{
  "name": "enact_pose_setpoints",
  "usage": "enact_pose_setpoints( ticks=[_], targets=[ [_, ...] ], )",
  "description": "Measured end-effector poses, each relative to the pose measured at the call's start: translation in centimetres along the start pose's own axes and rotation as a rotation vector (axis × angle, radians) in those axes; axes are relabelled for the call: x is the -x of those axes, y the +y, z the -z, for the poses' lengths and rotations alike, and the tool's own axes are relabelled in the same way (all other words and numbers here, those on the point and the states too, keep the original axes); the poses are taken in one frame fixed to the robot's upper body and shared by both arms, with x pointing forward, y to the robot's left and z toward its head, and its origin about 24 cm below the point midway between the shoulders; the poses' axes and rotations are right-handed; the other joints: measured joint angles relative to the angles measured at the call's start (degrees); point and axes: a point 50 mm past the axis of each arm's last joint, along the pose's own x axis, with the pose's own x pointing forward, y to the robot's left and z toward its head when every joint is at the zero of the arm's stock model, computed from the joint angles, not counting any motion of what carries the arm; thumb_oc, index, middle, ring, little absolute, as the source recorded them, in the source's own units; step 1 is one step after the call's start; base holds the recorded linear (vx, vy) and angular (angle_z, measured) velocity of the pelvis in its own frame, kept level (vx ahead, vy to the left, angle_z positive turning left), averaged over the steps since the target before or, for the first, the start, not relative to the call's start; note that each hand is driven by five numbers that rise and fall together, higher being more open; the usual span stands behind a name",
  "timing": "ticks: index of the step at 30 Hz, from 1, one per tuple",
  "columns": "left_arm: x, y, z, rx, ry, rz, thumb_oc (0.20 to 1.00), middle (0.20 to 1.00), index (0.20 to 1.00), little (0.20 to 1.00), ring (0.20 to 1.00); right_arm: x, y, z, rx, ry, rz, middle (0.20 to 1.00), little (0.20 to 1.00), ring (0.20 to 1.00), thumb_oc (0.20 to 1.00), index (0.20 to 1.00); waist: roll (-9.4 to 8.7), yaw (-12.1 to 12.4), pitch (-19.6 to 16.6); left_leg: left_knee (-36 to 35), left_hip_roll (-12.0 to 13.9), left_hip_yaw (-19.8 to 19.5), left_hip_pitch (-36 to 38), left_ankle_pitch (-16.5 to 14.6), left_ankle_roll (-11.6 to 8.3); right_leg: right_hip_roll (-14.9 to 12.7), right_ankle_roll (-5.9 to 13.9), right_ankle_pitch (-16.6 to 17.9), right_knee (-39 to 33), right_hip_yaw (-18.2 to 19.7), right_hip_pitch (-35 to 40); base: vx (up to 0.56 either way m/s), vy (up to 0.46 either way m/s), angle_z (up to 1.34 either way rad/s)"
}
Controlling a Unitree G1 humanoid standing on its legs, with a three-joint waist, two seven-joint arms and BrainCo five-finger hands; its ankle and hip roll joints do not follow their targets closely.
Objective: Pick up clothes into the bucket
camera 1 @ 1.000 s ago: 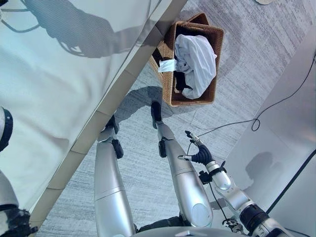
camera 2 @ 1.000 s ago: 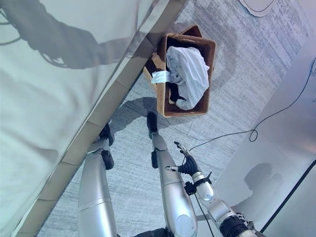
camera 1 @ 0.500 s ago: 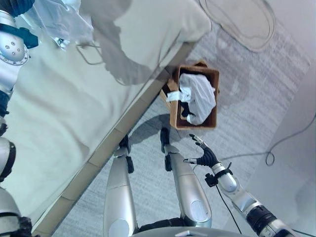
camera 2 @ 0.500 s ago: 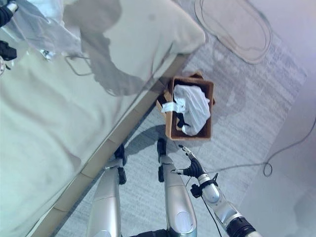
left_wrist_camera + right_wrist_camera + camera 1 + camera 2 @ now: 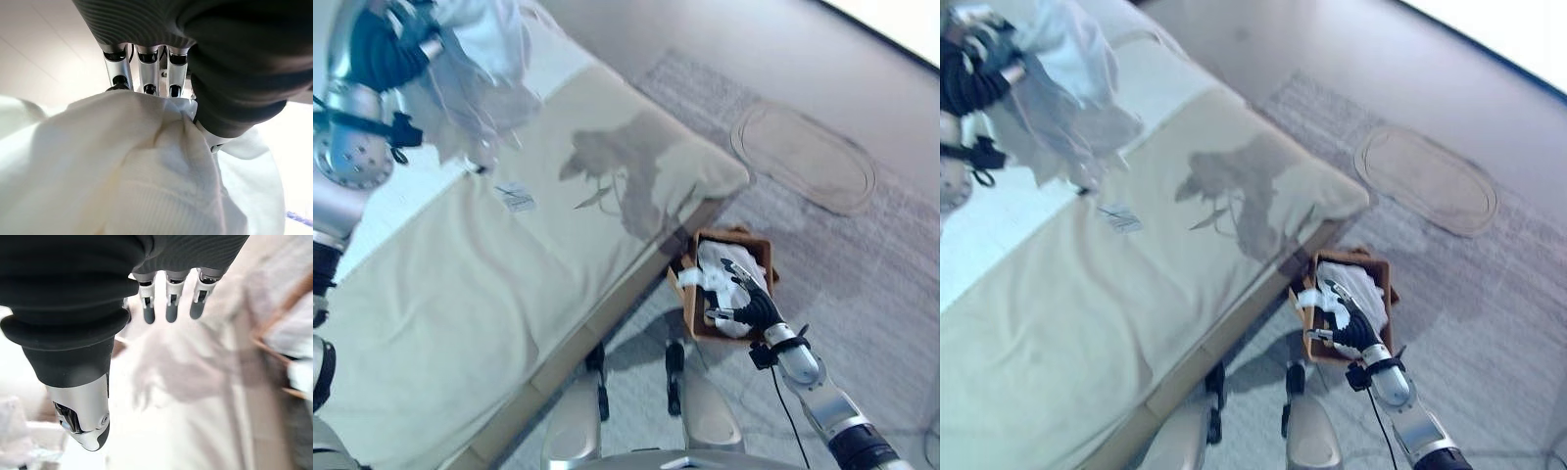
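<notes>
1. Nearest to the robot, on the right side, the right hand [image 5: 751, 302] hangs over the floor, in front of the basket. Its fingers [image 5: 167, 303] are straight and a little apart, the thumb [image 5: 80, 423] stands away from them, and it holds nothing.
2. Just beyond this hand, a brown woven rectangular basket [image 5: 758, 253] stands on the grey carpet floor [image 5: 862, 294], close to the corner of the bed. It contains a crumpled white garment [image 5: 1363, 286] and some dark cloth, and a white piece hangs over its rim on the bed side.
3. To the left, a wide bed with a pale beige cover [image 5: 489, 294] takes up the middle of the head views. A small white tag or paper [image 5: 518, 199] lies on it.
4. Farther, beyond the basket, an oval pale grey mat [image 5: 808, 159] lies on the carpet.
5. High at the far left, the left hand [image 5: 384, 51] is raised above the bed. Its fingers [image 5: 144, 73] are curled tightly on a soft white knitted garment [image 5: 480, 69], which hangs down from the hand, clear of the bed cover.
</notes>
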Motion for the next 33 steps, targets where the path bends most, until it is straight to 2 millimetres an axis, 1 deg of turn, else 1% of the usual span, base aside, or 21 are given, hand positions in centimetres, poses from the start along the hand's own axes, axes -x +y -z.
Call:
enact_pose_setpoints(
  ticks=[2,3,4,6,7,8,9,10,12,14,15,18,21,26,27,28,29,31,33],
  targets=[
    [0.7,-0.5,-0.3,0.030,-0.010,0.034,0.200,0.200,0.200,0.200,0.200,-0.3,-0.1,-1.1,-0.021,-0.045,-0.005,1.000,1.000,1.000,1.000,1.000,-0.02,0.22,-0.58,-1.35,0.09,-0.07,2.76,0.44,-0.15,0.17,-0.01,0.03,-1.67,-0.21,3.04,0.07,-0.021,0.08],
    [1.4,-1.3,-0.4,0.067,-0.016,0.082,0.200,0.200,0.200,0.200,0.200,-0.6,-0.4,-2.2,-0.049,-0.091,0.005,1.000,1.000,1.000,1.000,1.000,0.08,0.17,-2.77,-2.21,0.24,-0.08,4.18,0.33,-0.83,0.26,0.00,-0.04,-2.82,-0.44,4.62,0.08,-0.028,0.04],
    [2.0,-2.1,-0.7,0.093,-0.024,0.128,0.200,0.200,0.200,0.200,0.200,-0.7,-0.7,-2.8,-0.077,-0.121,0.014,1.000,1.000,1.000,1.000,1.000,0.24,0.02,-5.34,-3.27,0.22,-0.07,4.77,0.53,-0.68,0.47,0.00,-0.01,-3.79,-0.58,5.20,0.04,-0.015,0.05],
    [2.5,-2.9,-1.5,0.144,-0.049,0.176,0.200,0.200,0.200,0.200,0.200,-1.4,-1.2,-4.1,-0.120,-0.173,0.026,1.000,1.000,1.000,1.000,1.000,0.21,0.08,-6.32,-4.01,0.14,-0.35,6.68,0.60,-0.65,0.73,-0.09,0.22,-5.46,-0.95,7.73,0.07,-0.008,0.06],
    [2.8,-3.2,-1.7,0.166,-0.053,0.196,0.200,0.200,0.200,0.200,0.200,-1.7,-1.2,-4.5,-0.133,-0.187,0.026,1.000,1.000,1.000,1.000,1.000,0.14,0.23,-6.80,-4.14,0.15,-0.37,7.19,0.59,-0.66,0.78,-0.09,0.22,-5.89,-1.04,8.49,0.10,-0.003,0.02],
    [3.6,-3.8,-2.0,0.194,-0.065,0.249,0.200,0.200,0.200,0.200,0.200,-2.1,-1.3,-5.2,-0.174,-0.217,0.034,1.000,1.000,1.000,1.000,1.000,0.19,0.01,-7.93,-4.96,0.27,-0.24,8.75,0.58,-0.67,0.92,-0.09,0.21,-6.83,-1.05,9.93,0.05,-0.001,0.00],
    [3.8,-4.1,-2.2,0.206,-0.069,0.269,0.200,0.200,0.200,0.200,0.200,-2.2,-1.3,-5.5,-0.191,-0.231,0.036,1.000,1.000,1.000,1.000,1.000,0.17,0.06,-8.50,-5.20,0.31,-0.25,9.19,0.57,-0.68,1.02,-0.10,0.22,-7.28,-1.07,10.54,0.06,-0.003,-0.01],
    [4.2,-4.7,-2.5,0.257,-0.072,0.295,0.200,0.200,0.200,0.200,0.200,-2.4,-1.0,-6.4,-0.229,-0.268,0.035,1.000,1.000,1.000,1.000,1.000,0.21,0.19,-9.40,-5.28,0.36,-0.25,10.01,0.50,-0.77,1.19,-0.12,0.23,-8.05,-1.12,11.63,0.00,0.000,0.00],
    [4.5,-5.1,-3.1,0.305,-0.085,0.328,0.200,0.200,0.200,0.200,0.200,-2.6,-0.7,-7.5,-0.269,-0.315,0.019,1.000,1.000,1.000,1.000,1.000,0.31,0.25,-9.88,-5.28,0.49,-0.24,10.68,0.45,-0.83,1.31,-0.12,0.24,-8.52,-1.15,12.58,0.00,0.000,0.00],
    [4.9,-5.4,-4.4,0.361,-0.129,0.379,0.200,0.200,0.200,0.200,0.200,-3.1,-0.2,-8.6,-0.323,-0.355,0.004,1.000,1.000,1.000,1.000,1.000,0.39,0.29,-11.07,-5.29,0.72,-0.20,10.69,0.39,-0.91,1.58,-0.36,0.43,-9.01,-1.15,12.85,0.02,-0.002,-0.01],
    [5.0,-5.6,-5.4,0.410,-0.164,0.409,0.200,0.200,0.200,0.200,0.200,-3.4,0.3,-9.3,-0.355,-0.377,-0.036,1.000,1.000,1.000,1.000,1.000,0.37,0.30,-11.20,-5.29,0.84,-0.14,11.33,0.39,-0.92,1.71,-0.38,0.55,-9.26,-1.15,13.57,0.00,0.000,0.00],
    [5.3,-6.0,-7.1,0.496,-0.224,0.476,0.200,0.200,0.200,0.200,0.200,-3.5,1.7,-9.5,-0.400,-0.359,-0.137,1.000,1.000,1.000,1.000,1.000,0.46,0.26,-12.90,-5.31,1.26,-0.01,11.64,0.13,-1.27,2.14,-0.47,0.61,-9.49,-1.08,13.88,0.00,-0.005,-0.01],
    [5.6,-6.4,-8.0,0.534,-0.258,0.533,0.200,0.200,0.200,0.200,0.200,-3.5,2.7,-9.3,-0.414,-0.326,-0.195,1.000,1.000,1.000,1.000,1.000,0.65,0.24,-13.25,-5.32,1.52,-0.01,12.50,0.05,-1.37,2.33,-0.52,0.64,-9.66,-1.07,14.82,0.00,0.000,0.00],
    [6.6,-7.5,-10.1,0.599,-0.331,0.654,0.200,0.200,0.200,0.200,0.200,-3.3,3.4,-9.0,-0.384,-0.298,-0.269,1.000,1.000,1.000,1.000,1.000,1.35,0.19,-14.14,-5.36,1.62,0.00,12.51,0.00,-1.42,2.42,-0.59,0.83,-10.00,-1.07,14.98,0.00,0.000,0.00],
    [6.7,-7.9,-11.0,0.616,-0.367,0.698,0.200,0.200,0.200,0.200,0.200,-3.2,3.7,-8.9,-0.365,-0.287,-0.297,1.000,1.000,1.000,1.000,1.000,1.40,0.29,-14.29,-5.38,1.63,-0.01,12.48,0.00,-1.42,2.43,-0.60,0.89,-10.00,-1.07,14.98,0.00,0.000,0.00],
    [6.8,-8.1,-11.4,0.626,-0.385,0.721,0.200,0.200,0.200,0.200,0.200,-3.2,3.9,-8.8,-0.362,-0.282,-0.311,1.000,1.000,1.000,1.000,1.000,1.46,0.27,-14.38,-5.39,1.68,-0.01,12.50,0.00,-1.42,2.44,-0.59,0.91,-10.00,-1.07,14.98,0.00,0.000,0.00],
    [6.9,-8.5,-12.4,0.657,-0.419,0.768,0.200,0.200,0.200,0.200,0.200,-3.1,4.4,-8.8,-0.362,-0.271,-0.343,1.000,1.000,1.000,1.000,1.000,1.45,0.27,-14.62,-5.43,1.68,-0.03,12.46,0.00,-1.41,2.51,-0.58,0.94,-9.99,-1.07,14.99,0.00,0.000,0.00],
    [6.8,-8.9,-13.3,0.689,-0.454,0.817,0.200,0.200,0.200,0.200,0.200,-3.0,5.3,-8.9,-0.364,-0.267,-0.396,1.000,1.000,1.000,1.000,1.000,1.56,0.06,-14.94,-5.46,1.77,-0.03,12.48,0.01,-1.40,2.56,-0.56,0.95,-10.00,-1.06,15.05,-0.02,-0.014,0.00],
    [6.7,-9.8,-14.5,0.727,-0.486,0.874,0.200,0.200,0.200,0.200,0.200,-2.9,6.5,-9.1,-0.403,-0.253,-0.476,1.000,1.000,1.000,1.000,1.000,1.72,0.02,-15.25,-5.50,1.88,-0.03,12.43,0.01,-1.41,2.61,-0.52,0.93,-10.06,-1.07,15.24,-0.03,-0.034,0.00]
  ],
)
